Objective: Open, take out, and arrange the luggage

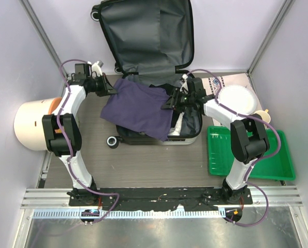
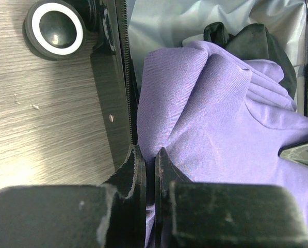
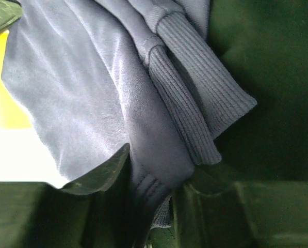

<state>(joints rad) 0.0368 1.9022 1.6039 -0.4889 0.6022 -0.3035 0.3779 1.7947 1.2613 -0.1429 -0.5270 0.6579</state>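
Left wrist — left gripper (image 2: 149, 156) pinches purple garment (image 2: 221, 119).

Purple garment (image 1: 138, 106), grey-lined luggage (image 1: 143, 36)

The luggage (image 1: 192, 124) lies open on the table (image 1: 143, 165), its lid (image 1: 143, 36) standing upright behind the base, and a garment (image 1: 138, 108) lies in the base and extends past the luggage's left rim. To the left of the luggage stands a bin (image 1: 30, 126); to its right lies a plate (image 1: 236, 98) with a cup (image 1: 263, 116) just beside it, and a tray (image 1: 246, 160) lies to the right front. The left gripper (image 1: 112, 92) sits at the luggage's left rear corner on the garment, the right gripper (image 1: 169, 103) over the base's right half.
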